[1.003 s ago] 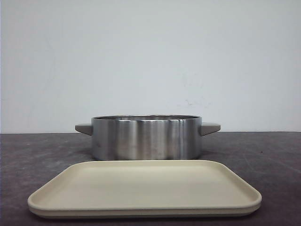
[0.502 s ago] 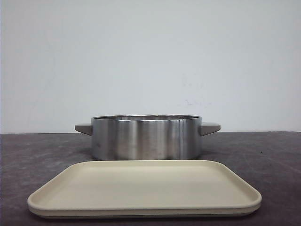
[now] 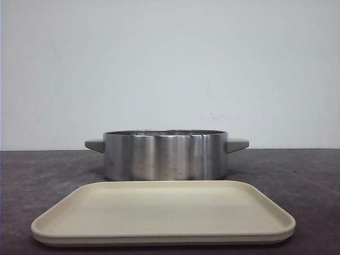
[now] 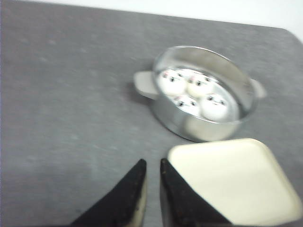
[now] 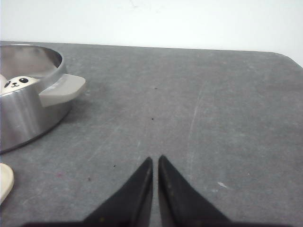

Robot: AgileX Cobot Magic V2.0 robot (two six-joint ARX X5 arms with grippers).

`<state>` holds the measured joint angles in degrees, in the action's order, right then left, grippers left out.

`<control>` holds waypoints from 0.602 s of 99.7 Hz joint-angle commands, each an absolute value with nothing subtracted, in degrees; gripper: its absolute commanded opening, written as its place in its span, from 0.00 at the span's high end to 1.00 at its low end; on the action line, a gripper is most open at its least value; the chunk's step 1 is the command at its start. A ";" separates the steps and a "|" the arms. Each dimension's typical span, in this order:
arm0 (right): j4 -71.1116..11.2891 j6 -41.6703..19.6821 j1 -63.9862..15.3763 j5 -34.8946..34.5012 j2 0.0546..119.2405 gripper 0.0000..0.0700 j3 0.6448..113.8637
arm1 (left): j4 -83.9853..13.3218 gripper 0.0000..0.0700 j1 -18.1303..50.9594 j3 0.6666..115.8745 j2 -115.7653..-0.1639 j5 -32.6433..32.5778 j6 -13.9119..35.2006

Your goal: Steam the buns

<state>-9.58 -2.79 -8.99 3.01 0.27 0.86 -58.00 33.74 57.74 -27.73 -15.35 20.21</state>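
Observation:
Several white panda-faced buns sit together inside a steel pot with grey handles. One bun shows over the pot rim in the right wrist view. In the front view the pot wall hides the buns. My left gripper is shut and empty above the table, short of the pot and beside the tray's corner. My right gripper is shut and empty over bare table, off to the pot's handle side. Neither gripper shows in the front view.
A cream rectangular tray lies empty in front of the pot; it also shows in the left wrist view, close to the pot. The dark grey table ends at a white wall behind.

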 commanded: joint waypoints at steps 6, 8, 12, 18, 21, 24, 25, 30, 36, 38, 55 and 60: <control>-9.04 -2.33 -9.08 3.01 0.21 0.98 0.69 | -55.66 1.00 29.54 56.31 -27.11 -17.17 17.02; -9.04 -2.33 -9.08 3.01 0.21 0.98 0.69 | -54.41 1.00 28.40 55.42 -26.74 -17.12 16.21; -9.04 -2.33 -9.08 3.01 0.21 0.98 0.69 | -51.35 1.00 26.04 53.17 -25.67 -16.78 14.76; -9.04 -2.33 -9.08 2.98 0.21 0.98 0.69 | -45.28 1.00 22.85 48.80 -23.59 -15.97 13.06; -9.04 -2.33 -9.08 2.98 0.21 0.98 0.69 | -42.00 1.00 21.45 46.28 -22.33 -15.22 12.62; -9.04 -2.33 -9.08 2.98 0.21 0.98 0.69 | -38.83 1.00 20.12 43.66 -21.02 -14.31 12.40; -9.04 -2.33 -9.08 3.01 0.21 0.98 0.69 | -37.71 1.00 19.70 42.74 -20.58 -14.02 12.38; -9.04 -2.33 -9.08 3.01 0.21 0.98 0.69 | -32.45 1.00 17.72 38.02 -18.15 -12.82 12.27; -9.04 -2.33 -9.08 2.98 0.21 0.98 0.69 | -26.52 1.00 15.44 32.03 -15.07 -10.92 12.29; -9.04 -2.33 -9.08 3.01 0.21 0.98 0.69 | -24.60 1.00 14.68 30.02 -14.02 -10.17 12.32; -9.04 -2.33 -9.08 2.98 0.21 0.98 0.69 | -13.54 1.00 8.21 14.90 -5.48 -3.55 13.28; -9.04 -2.33 -9.08 3.01 0.21 0.98 0.69 | -11.97 1.00 6.59 11.46 -3.27 -2.66 14.31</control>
